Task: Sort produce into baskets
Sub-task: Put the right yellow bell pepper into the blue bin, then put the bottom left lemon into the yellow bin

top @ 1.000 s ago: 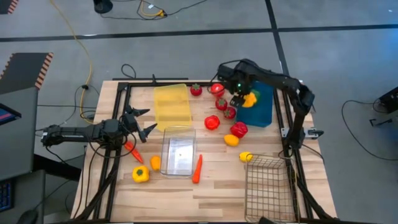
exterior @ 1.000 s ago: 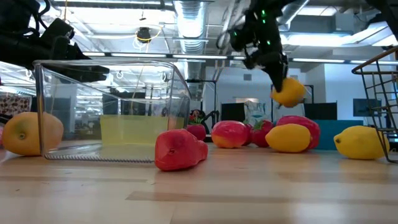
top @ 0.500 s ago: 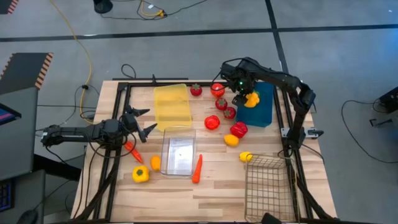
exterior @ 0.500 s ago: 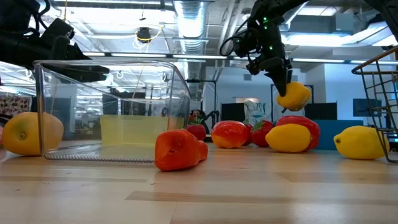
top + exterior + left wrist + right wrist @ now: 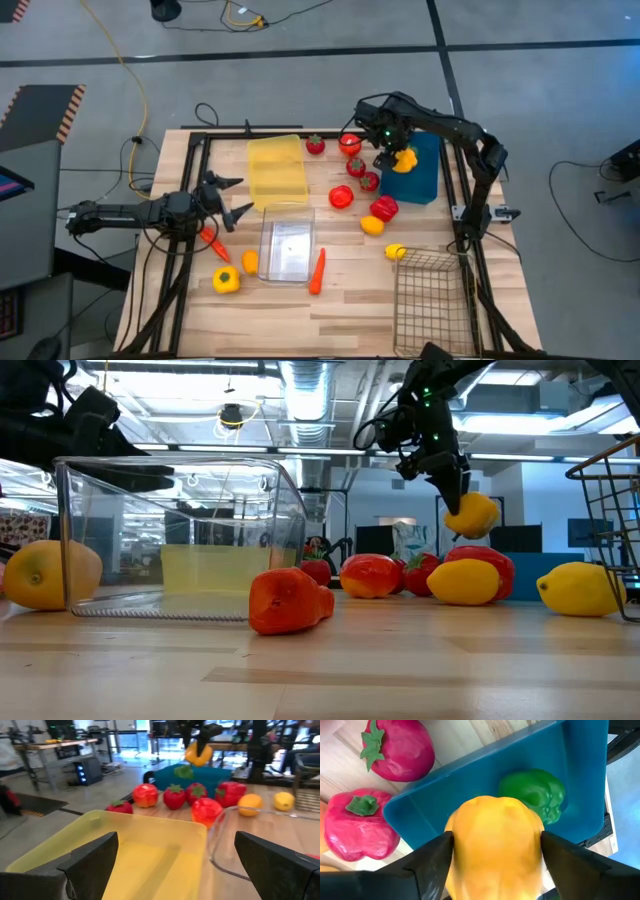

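My right gripper hangs over the blue bin at the table's far right, opening to release a yellow bell pepper. A green pepper lies in that bin below it. The pepper also shows in the low view, under the gripper. My left gripper waits open at the table's left edge, touching nothing, in front of the yellow bin. My right gripper still has the yellow pepper between its two fingers. The fingers come from above, pointing steeply down. The pepper hangs at their free ends, lifted clear above the blue bin.
Strawberries and tomatoes, a red pepper, an orange and a lemon lie left of and before the blue bin. The clear bin, two carrots, another yellow pepper and the wire basket stand nearer.
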`<act>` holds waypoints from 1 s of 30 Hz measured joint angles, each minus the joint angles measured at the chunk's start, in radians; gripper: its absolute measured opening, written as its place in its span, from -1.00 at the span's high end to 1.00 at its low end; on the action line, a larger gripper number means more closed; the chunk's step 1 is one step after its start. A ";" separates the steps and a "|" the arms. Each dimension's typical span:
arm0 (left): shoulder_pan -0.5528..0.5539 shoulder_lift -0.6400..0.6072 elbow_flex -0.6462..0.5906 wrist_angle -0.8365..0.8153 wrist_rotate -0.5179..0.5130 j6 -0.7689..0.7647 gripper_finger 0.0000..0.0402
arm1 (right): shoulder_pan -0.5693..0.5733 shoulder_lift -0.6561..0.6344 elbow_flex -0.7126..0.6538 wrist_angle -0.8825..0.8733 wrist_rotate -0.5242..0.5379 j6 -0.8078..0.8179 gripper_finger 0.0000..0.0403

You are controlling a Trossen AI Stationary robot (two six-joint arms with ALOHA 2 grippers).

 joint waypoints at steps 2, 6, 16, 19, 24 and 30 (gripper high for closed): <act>0.000 0.000 -0.002 0.017 0.022 -0.018 -0.93 | 0.000 0.000 0.000 0.000 0.000 0.000 -0.71; 0.000 0.000 -0.002 0.024 0.055 -0.054 -0.93 | 0.000 0.000 0.000 0.000 0.002 0.000 -0.85; 0.000 0.084 0.196 -0.270 0.222 -0.098 -0.93 | 0.000 0.000 0.000 0.000 0.002 0.000 -0.90; -0.002 0.147 0.248 -0.317 0.311 -0.127 -0.93 | 0.000 0.000 0.000 0.000 0.002 0.001 -0.91; -0.027 0.269 0.290 -0.365 0.445 -0.181 -0.87 | 0.000 0.000 0.000 0.000 0.002 0.003 -0.91; -0.087 0.424 0.290 -0.364 0.512 -0.268 -0.74 | 0.000 0.000 0.000 0.000 0.002 0.002 -0.91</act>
